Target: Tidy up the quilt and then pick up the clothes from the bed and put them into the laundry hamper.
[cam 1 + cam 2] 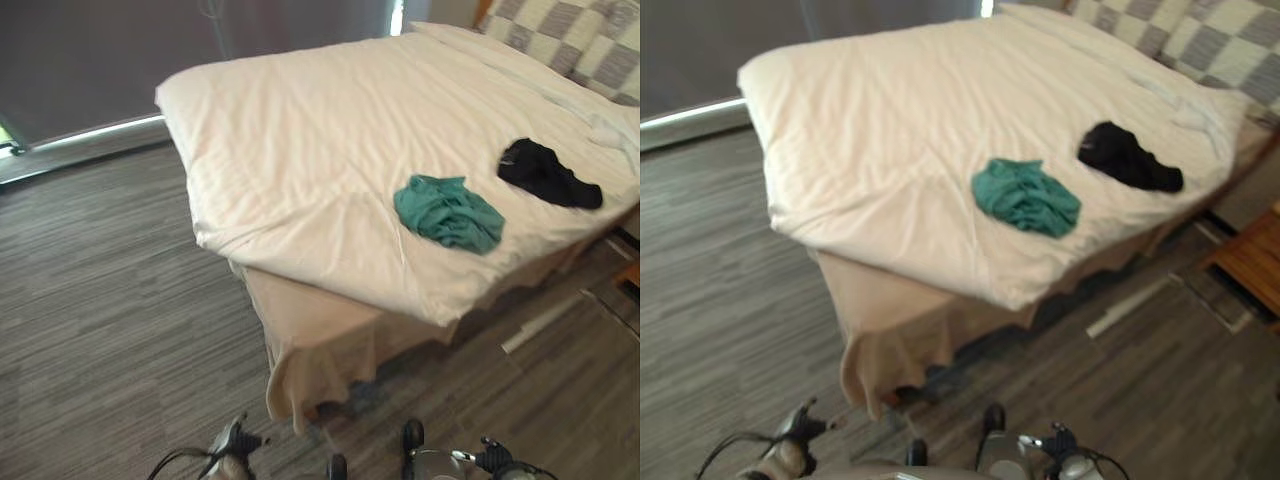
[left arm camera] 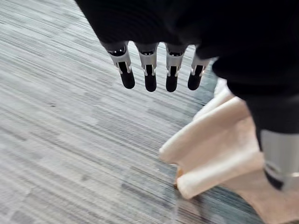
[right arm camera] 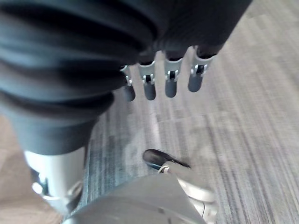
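A cream quilt (image 1: 330, 150) lies spread over the bed, smooth apart from a few creases, with one corner hanging over the near edge. On it, toward the right, a crumpled green garment (image 1: 448, 212) sits close to the near edge. A black garment (image 1: 547, 173) lies a little farther right. My left hand (image 2: 149, 70) hangs open over the wood-grain floor beside the beige bed skirt (image 2: 219, 154), holding nothing. My right hand (image 3: 170, 79) also hangs open above the floor, holding nothing.
Grey-and-white checked pillows (image 1: 570, 35) lie at the head of the bed, far right. A dark curtain (image 1: 100, 60) closes off the back. A wooden piece of furniture (image 1: 1255, 255) stands right of the bed. Open floor stretches left and in front of the bed.
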### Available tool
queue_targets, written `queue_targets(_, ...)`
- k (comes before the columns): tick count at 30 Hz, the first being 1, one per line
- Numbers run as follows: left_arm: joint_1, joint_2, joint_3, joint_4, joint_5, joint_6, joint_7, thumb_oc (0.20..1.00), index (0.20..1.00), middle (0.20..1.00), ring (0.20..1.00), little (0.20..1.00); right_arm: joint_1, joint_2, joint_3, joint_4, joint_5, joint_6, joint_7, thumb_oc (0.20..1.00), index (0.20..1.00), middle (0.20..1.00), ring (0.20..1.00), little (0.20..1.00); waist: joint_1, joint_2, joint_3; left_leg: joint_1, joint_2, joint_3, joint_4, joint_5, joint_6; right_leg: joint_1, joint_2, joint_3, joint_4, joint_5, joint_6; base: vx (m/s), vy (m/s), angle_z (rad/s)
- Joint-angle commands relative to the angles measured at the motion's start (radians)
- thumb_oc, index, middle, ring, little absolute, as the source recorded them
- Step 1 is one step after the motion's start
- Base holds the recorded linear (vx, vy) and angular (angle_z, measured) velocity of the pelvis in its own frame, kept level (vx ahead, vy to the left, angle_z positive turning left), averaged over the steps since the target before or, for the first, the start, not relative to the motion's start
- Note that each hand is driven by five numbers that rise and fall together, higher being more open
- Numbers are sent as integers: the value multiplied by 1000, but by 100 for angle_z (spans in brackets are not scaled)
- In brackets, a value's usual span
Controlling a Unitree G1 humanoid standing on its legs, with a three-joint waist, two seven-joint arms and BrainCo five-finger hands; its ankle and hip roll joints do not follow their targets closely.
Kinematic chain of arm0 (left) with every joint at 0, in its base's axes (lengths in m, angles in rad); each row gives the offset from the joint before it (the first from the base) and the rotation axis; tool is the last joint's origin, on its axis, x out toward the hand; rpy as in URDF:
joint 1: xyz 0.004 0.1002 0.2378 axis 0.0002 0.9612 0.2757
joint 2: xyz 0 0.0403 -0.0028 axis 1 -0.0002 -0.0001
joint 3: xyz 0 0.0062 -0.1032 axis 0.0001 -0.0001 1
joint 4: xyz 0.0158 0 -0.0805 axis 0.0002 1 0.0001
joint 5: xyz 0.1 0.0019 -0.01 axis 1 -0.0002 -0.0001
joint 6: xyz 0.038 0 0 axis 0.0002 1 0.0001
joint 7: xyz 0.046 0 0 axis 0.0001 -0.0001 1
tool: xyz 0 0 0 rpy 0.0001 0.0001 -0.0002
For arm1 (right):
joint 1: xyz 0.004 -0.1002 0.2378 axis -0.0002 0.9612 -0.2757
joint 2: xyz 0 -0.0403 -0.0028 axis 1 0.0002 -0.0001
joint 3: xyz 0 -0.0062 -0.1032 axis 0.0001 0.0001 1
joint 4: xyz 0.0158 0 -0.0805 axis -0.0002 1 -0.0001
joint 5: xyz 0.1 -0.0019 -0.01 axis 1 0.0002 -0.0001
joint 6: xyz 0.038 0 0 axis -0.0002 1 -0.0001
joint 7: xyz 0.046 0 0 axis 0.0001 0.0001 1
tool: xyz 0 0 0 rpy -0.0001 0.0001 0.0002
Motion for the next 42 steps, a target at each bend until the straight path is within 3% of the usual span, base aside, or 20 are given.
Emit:
queue_targets(1, -10, 2, 28, -25, -64, -25, 13, 1000, 1000, 1000, 1000, 1000, -5, -11, -33, 0, 34, 11, 11, 1000, 1000, 1000, 1000, 1000, -5, -30, 30, 17, 139, 67, -2, -37, -133, 40, -67, 126, 102, 40, 117, 152, -342, 215)
queue_targets(4, 13, 19, 61, -15, -95, -30, 11, 1000, 1000, 1000, 1000, 1000, 11, -12, -38, 22, 18, 16, 23, 1000, 1000, 1000, 1000, 1000, 8, -48, 14, 7, 173, 27, -1, -19, -165, 84, -85, 45, 68, 32, 109, 74, -380, 129)
queue_targets(8, 47, 22, 105, -9, -129, -41, 5, 1000, 1000, 1000, 1000, 1000, 8, -23, -10, 22, -15, 11, 38, 1000, 1000, 1000, 1000, 1000, 27, -32, 8, -22, 228, -4, 1, 16, -199, 135, -60, -14, 3, 16, 91, 26, -310, 75)
queue_targets(9, 53, 26, 135, -7, -168, -41, 9, 1000, 1000, 1000, 1000, 1000, -3, -46, -9, 18, -26, 6, 35, 1000, 1000, 1000, 1000, 1000, 53, -17, 21, -63, 252, -8, 4, 62, -228, 168, -46, -66, -29, -7, 76, -164, -246, 43)
queue_targets(10, 50, 24, 151, -2, -192, -40, 16, 1000, 1000, 1000, 1000, 1000, -3, -65, -26, 21, -17, 4, 31, 1000, 1000, 1000, 1000, 1000, 49, -15, 32, -111, 257, 39, 19, 102, -228, 176, -55, -115, -34, -9, 74, -204, -306, 54)
queue_targets(12, 44, 26, 183, -24, -224, -49, 10, 1000, 1000, 1000, 1000, 1000, 3, -80, -42, 39, -5, 8, 24, 1000, 1000, 1000, 1000, 1000, 38, -25, 36, -132, 263, 213, 70, 81, -209, 178, -67, -185, -34, -27, 69, -163, -147, 82)
queue_targets(13, 44, 26, 183, -25, -224, -49, 10, 1000, 1000, 1000, 1000, 1000, 2, -80, -42, 40, -5, 7, 24, 1000, 1000, 1000, 1000, 1000, 39, -26, 37, -133, 263, 215, 74, 78, -209, 178, -67, -183, -34, -27, 69, -174, -177, 100)
queue_targets(15, 40, 35, 248, -112, -341, -89, 29, 1000, 1000, 1000, 1000, 1000, -9, -88, -79, 61, 38, 2, 18, 1000, 1000, 1000, 1000, 1000, 29, -36, 34, -123, 218, 280, 181, -2, -187, 193, -67, -236, -34, -32, 53, -149, -180, 51)
queue_targets(17, 40, 48, 282, -229, -428, -111, 41, 1000, 1000, 1000, 1000, 1000, 7, -96, -110, 67, 73, 7, 17, 1000, 1000, 1000, 1000, 1000, 22, -23, 19, -114, 220, 336, 141, 25, -187, 197, -56, -271, -34, -34, 48, 46, -58, 81)
queue_targets(20, 3, 168, 265, -617, -334, -149, 87, 1000, 1000, 1000, 1000, 1000, 33, -103, -148, 53, 109, 4, 23, 1000, 1000, 1000, 1000, 1000, 4, -11, 1, -41, 233, 343, 38, 63, -209, 229, -51, -308, -34, -37, 54, 64, -18, 55)
queue_targets(21, 4, 168, 265, -619, -334, -147, 87, 1000, 1000, 1000, 1000, 1000, 32, -103, -148, 53, 109, 4, 23, 1000, 1000, 1000, 1000, 1000, 4, -12, 0, -44, 233, 343, 36, 67, -209, 225, -50, -308, -34, -34, 53, 81, -21, 15)
queue_targets(22, -28, 264, 242, -800, -230, -156, 86, 1000, 1000, 1000, 1000, 1000, 37, -111, -149, 54, 108, 3, 37, 1000, 1000, 1000, 1000, 1000, 0, -4, -8, -15, 237, 338, 11, 64, -213, 237, -48, -309, -34, -37, 59, 61, -20, 17)
queue_targets(25, -83, 343, 217, -972, -148, -190, 74, 1000, 1000, 1000, 1000, 1000, 21, -107, -145, 67, 105, 8, 53, 1000, 1000, 1000, 1000, 1000, -11, 1, -23, 4, 242, 345, -2, 60, -217, 240, -46, -305, -34, -34, 62, 55, -4, -5)
queue_targets(29, -205, 366, 118, -1049, -17, -187, 57, 1000, 1000, 1000, 1000, 1000, 19, -81, -134, 68, 92, 8, 55, 1000, 1000, 1000, 1000, 1000, -51, 11, -43, 33, 246, 378, -6, 41, -216, 243, -47, -281, -34, -35, 70, 68, 20, -14)
queue_targets(32, -297, 358, 21, -1043, 85, -167, 62, 1000, 1000, 1000, 1000, 1000, 33, -63, -127, 62, 84, 5, 53, 1000, 1000, 1000, 1000, 1000, -78, 17, -47, 46, 245, 396, -6, 31, -214, 239, -47, -267, -34, -31, 75, 49, 18, -28)
queue_targets(34, -413, 310, -103, -990, 188, -140, 65, 1000, 1000, 1000, 1000, 1000, 55, -49, -111, 58, 72, 2, 45, 1000, 1000, 1000, 1000, 1000, -130, 26, -51, 57, 242, 421, -6, 18, -209, 230, -50, -250, -34, -25, 80, 48, 21, -29)
queue_targets(35, -421, 305, -109, -981, 190, -143, 69, 1000, 1000, 1000, 1000, 1000, 56, -48, -115, 57, 72, 3, 44, 1000, 1000, 1000, 1000, 1000, -125, 26, -50, 58, 242, 423, -6, 17, -209, 230, -50, -248, -34, -25, 80, 18, 33, -29)
queue_targets(36, -483, 274, -172, -926, 234, -120, 66, 1000, 1000, 1000, 1000, 1000, 64, -50, -108, 55, 62, 1, 35, 1000, 1000, 1000, 1000, 1000, -161, 36, -47, 63, 237, 443, -6, 9, -206, 216, -50, -228, -34, -18, 82, 10, 28, -31)
queue_targets(38, -533, 236, -232, -837, 280, -99, 65, 1000, 1000, 1000, 1000, 1000, 62, -59, -111, 58, 54, 2, 24, 1000, 1000, 1000, 1000, 1000, -191, 47, -37, 68, 232, 470, -4, -1, -203, 186, -49, -197, -34, -7, 85, -27, 69, -37)
queue_targets(42, -560, 198, -262, -735, 311, -80, 76, 1000, 1000, 1000, 1000, 1000, 49, -69, -108, 60, 40, -1, 8, 1000, 1000, 1000, 1000, 1000, -212, 58, -26, 64, 222, 531, 23, -21, -197, 127, -49, -136, -34, 18, 100, -44, 65, -67)
